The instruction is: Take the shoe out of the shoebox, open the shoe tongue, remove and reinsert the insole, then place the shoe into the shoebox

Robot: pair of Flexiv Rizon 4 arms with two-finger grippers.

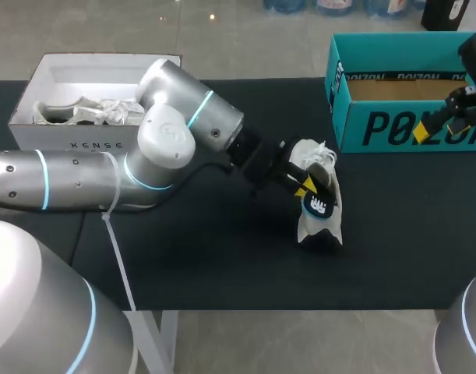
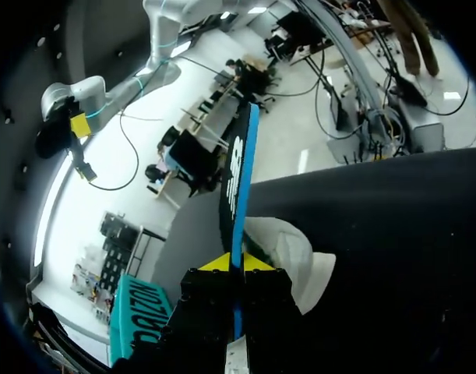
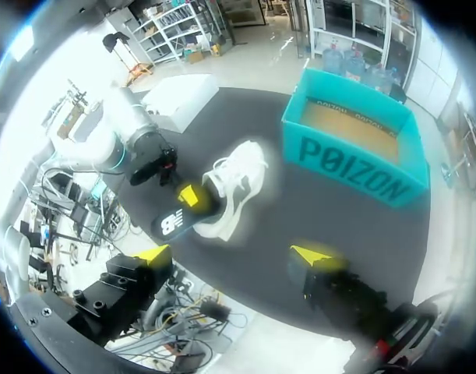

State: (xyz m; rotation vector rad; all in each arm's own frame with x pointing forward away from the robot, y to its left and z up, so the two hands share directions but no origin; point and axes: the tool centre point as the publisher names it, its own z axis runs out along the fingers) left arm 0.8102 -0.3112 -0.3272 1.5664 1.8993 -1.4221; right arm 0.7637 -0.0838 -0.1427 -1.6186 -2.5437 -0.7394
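Left gripper [image 2: 236, 263] clamped on insole [image 2: 239, 171], white shoe [image 2: 288, 253] just beneath; right gripper [image 3: 232, 254] wide open, empty, well apart.

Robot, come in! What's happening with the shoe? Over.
Left gripper shut on insole, at the white sneaker. Right gripper open, empty. Teal shoebox empty, nothing in the way.

Shoe [image 1: 309, 153]: middle covered by the insole [image 1: 319, 205] and left gripper [image 1: 304, 187].
Teal shoebox [image 1: 393, 128], beyond the shoe: far end cut off at the head view's edge.
White box [image 1: 58, 74], well apart from the shoe: open, contents not made out.
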